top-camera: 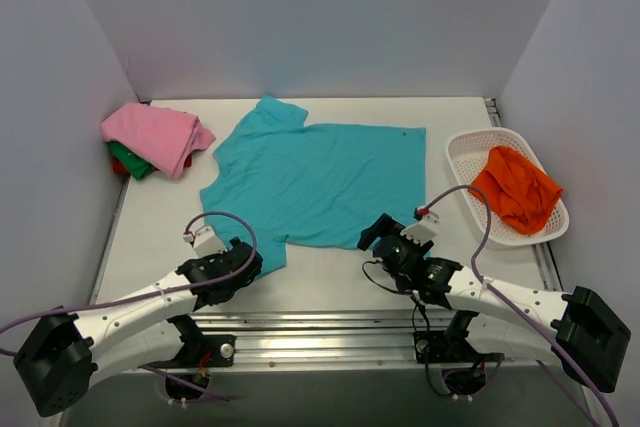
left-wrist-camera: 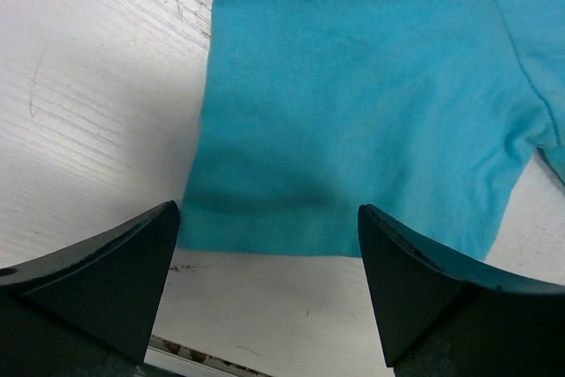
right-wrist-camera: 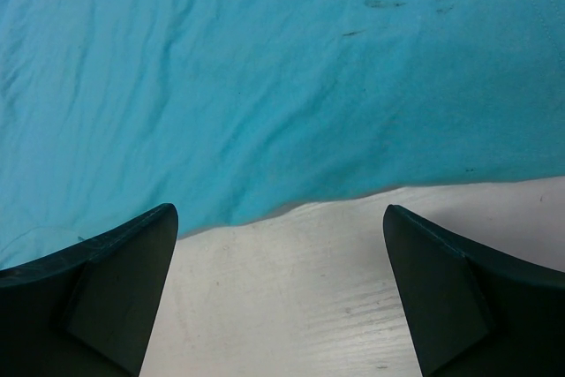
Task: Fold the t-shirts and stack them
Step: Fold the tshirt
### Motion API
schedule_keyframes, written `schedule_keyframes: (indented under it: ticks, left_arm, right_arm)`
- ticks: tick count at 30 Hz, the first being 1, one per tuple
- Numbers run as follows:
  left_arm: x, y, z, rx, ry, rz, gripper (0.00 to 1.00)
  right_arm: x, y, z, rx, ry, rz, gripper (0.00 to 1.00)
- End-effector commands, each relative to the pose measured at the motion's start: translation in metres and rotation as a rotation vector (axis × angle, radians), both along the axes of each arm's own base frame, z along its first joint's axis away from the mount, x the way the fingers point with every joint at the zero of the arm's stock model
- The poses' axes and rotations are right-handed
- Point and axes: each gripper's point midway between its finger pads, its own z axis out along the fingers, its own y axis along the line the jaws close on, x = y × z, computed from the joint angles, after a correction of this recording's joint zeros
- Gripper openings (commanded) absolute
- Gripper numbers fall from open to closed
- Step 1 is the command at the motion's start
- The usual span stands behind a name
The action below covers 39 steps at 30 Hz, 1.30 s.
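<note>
Jaws spread wide and gripping nothing, the left gripper and right gripper are at the near edge of the teal t-shirt, which lies flat mid-tabletop. A pink t-shirt tops a green t-shirt at far left, while an orange t-shirt lies in the white basket at right.

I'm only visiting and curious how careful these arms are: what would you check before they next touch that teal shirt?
1. Teal short-sleeved cloth t-shirt spread out: ok.
2. Left end effector open, at shirt's near edge: ok.
3. Right end effector open, at near edge: ok.
4. Nothing held by either: ok.
5. Fingers low enough to pinch cloth: cannot tell.
6. Orange cloth shirt in white lattice plastic basket, out of the way: ok.
</note>
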Motion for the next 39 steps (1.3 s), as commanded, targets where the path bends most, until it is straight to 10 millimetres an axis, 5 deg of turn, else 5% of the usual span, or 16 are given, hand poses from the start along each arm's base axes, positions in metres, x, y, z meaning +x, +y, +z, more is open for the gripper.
schedule_keyframes:
  ticks: [1, 5, 8, 15, 18, 21, 28, 39]
  left_arm:
    - [0.007, -0.012, -0.005, -0.027, 0.008, -0.001, 0.91]
    - [0.012, -0.019, -0.012, -0.030, 0.015, -0.002, 0.87]
    - [0.014, -0.022, -0.018, -0.038, 0.018, -0.008, 0.74]
    - [0.019, -0.023, -0.008, -0.037, -0.010, -0.014, 0.21]
    - [0.026, -0.027, 0.004, -0.044, -0.042, -0.021, 0.03]
    - [0.037, -0.032, 0.017, -0.049, -0.096, -0.029, 0.02]
    - [0.065, -0.038, 0.030, -0.080, -0.168, -0.053, 0.02]
    - [0.080, -0.024, 0.028, -0.161, -0.206, -0.091, 0.02]
  right_arm:
    - [0.004, 0.000, 0.004, -0.013, -0.019, -0.019, 0.96]
    - [0.006, 0.000, 0.005, -0.014, -0.022, -0.030, 0.96]
    - [0.007, -0.003, 0.005, -0.029, -0.019, -0.039, 0.96]
    - [0.009, -0.012, 0.014, -0.033, -0.035, -0.097, 0.96]
    - [0.005, -0.035, 0.020, -0.068, -0.044, -0.179, 0.96]
    - [0.001, -0.055, 0.023, -0.035, -0.045, -0.253, 0.96]
    - [-0.007, -0.085, -0.014, 0.075, 0.060, -0.296, 0.95]
    - [0.004, -0.078, -0.064, -0.003, 0.285, -0.282, 0.93]
